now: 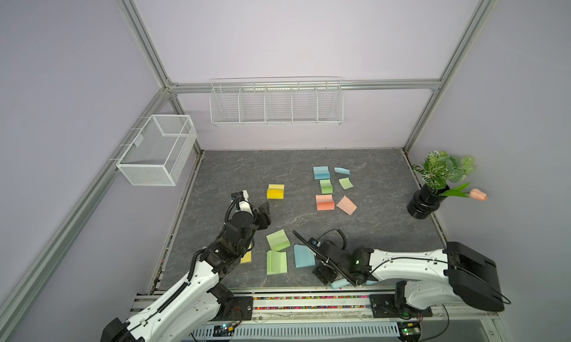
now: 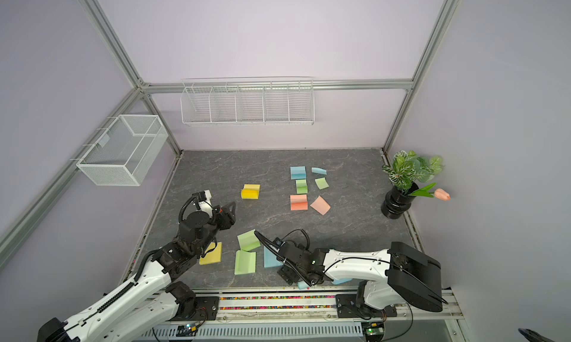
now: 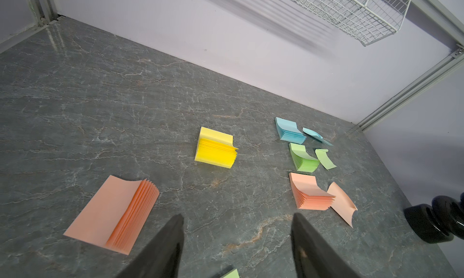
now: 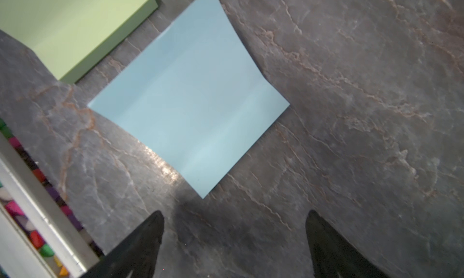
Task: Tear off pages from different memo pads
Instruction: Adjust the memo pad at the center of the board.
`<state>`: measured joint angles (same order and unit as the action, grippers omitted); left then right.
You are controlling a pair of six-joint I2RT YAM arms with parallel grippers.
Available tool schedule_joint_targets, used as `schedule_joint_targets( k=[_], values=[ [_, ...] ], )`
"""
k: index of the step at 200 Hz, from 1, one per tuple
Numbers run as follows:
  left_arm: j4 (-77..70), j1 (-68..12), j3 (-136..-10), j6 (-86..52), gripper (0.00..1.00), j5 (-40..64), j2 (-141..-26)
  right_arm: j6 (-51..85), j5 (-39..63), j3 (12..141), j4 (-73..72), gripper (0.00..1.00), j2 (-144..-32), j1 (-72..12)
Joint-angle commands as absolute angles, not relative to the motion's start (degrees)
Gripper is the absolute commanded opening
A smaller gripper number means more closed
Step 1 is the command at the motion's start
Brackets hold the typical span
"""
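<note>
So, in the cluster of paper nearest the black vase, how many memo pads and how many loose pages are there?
Memo pads: 3 (blue pad, green pad, salmon pad)
Loose pages: 3 (blue page, green page, salmon page)
Total: 6

The left arm point(image 1: 234, 232) covers most of a pale yellow square memo pad point(image 1: 246, 257); the right arm point(image 1: 401, 263) hides one edge of a light blue square page point(image 1: 301, 257) and most of another light blue piece point(image 1: 339, 283) beneath it.
</note>
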<state>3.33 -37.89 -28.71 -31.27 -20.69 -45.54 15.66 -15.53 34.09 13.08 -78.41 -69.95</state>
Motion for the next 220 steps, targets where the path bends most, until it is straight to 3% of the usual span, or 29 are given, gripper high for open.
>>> schedule_joint_targets(
  k=[1, 80, 161, 220],
  values=[
    [3.57, -37.88, -28.66, -32.6, 0.68, -22.65, -45.34, 16.48, -17.8, 34.53, 11.63, 0.89, -78.92, -70.31],
    [3.69, -37.88, -28.66, -33.23, 0.68, -23.5, -45.98, 12.63, -18.54, 34.8, 9.0, 0.89, -81.07, -66.82],
    [2.76, -37.88, -29.0, -33.29, 0.68, -23.33, -48.82, 10.2, -20.5, 40.6, 12.42, 0.89, -82.0, -57.46],
    [3.86, -37.88, -30.67, -34.45, 0.68, -21.45, -51.9, 17.87, -8.64, 39.77, 17.06, 0.89, -76.24, -59.91]
  ],
)
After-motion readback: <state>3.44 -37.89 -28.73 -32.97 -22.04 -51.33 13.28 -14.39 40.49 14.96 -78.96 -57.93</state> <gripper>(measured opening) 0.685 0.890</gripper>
